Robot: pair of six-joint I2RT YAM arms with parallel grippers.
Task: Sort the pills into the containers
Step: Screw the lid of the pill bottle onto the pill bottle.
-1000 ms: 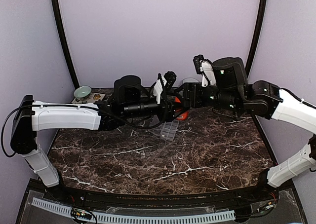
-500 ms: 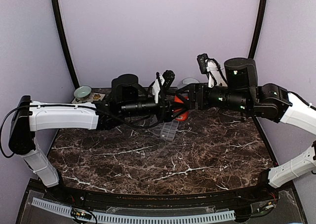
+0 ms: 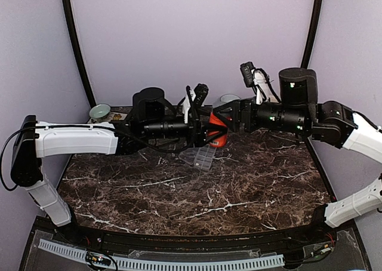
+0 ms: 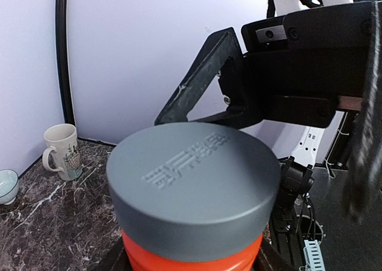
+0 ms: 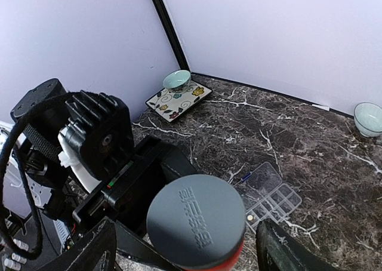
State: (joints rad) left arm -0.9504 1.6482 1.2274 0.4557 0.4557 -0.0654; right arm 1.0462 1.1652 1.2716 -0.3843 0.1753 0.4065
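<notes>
My left gripper is shut on an orange bottle with a grey cap and holds it upright above the table. My right gripper is open, its fingers standing wide on either side of the cap without touching it. The clear organiser box lies on the table below the bottle with its lid open. In the right wrist view the organiser has one small pale pill in a compartment. Any pills inside the bottle are hidden.
A pale green bowl and a patterned plate sit at the back left. Another bowl and a mug stand at the back near the wall. The dark marble table ends at the purple walls.
My right arm has moved slightly right and levelled out, bringing its open gripper up to the bottle's cap. The left gripper has lifted the bottle slightly.
</notes>
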